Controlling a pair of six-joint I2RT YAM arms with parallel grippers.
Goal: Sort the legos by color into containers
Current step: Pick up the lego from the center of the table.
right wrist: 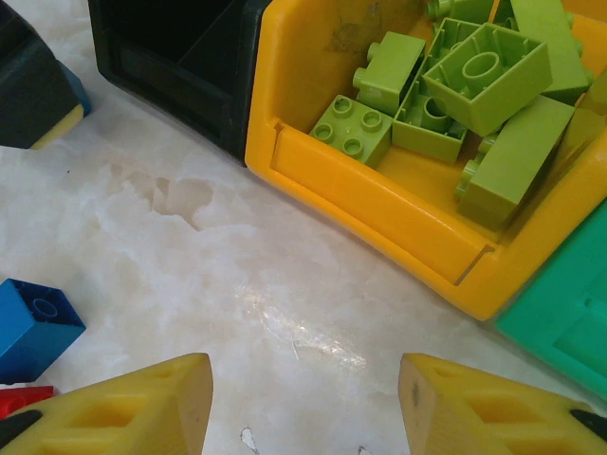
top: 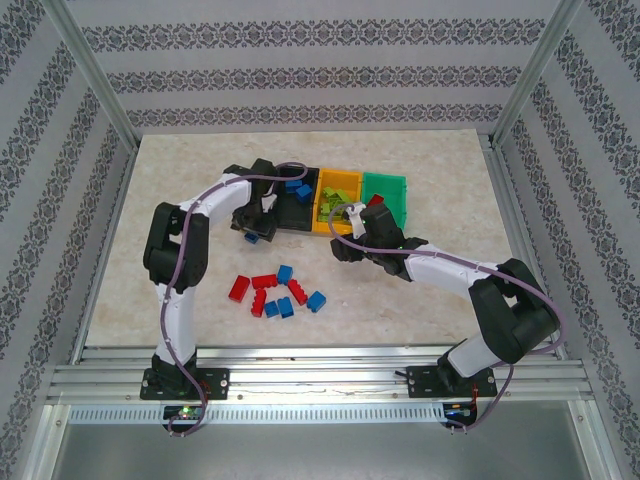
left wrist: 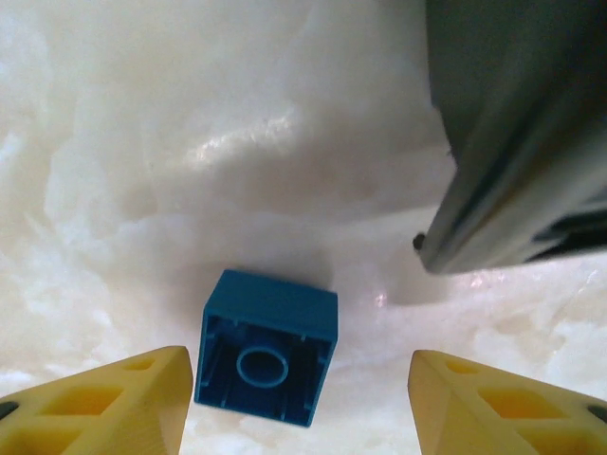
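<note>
Marbled tabletop [left wrist: 142, 142], blue brick [left wrist: 266, 349] lying unheld between tips of wide-spread left pincer [left wrist: 299, 379], right pincer [right wrist: 303, 384] spread, empty.

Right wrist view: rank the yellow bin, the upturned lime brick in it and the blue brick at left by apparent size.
1. Yellow bin, largest by far.
2. Upturned lime brick and blue brick: about alike; the blue one is nearer and cropped, so unranked.
</note>
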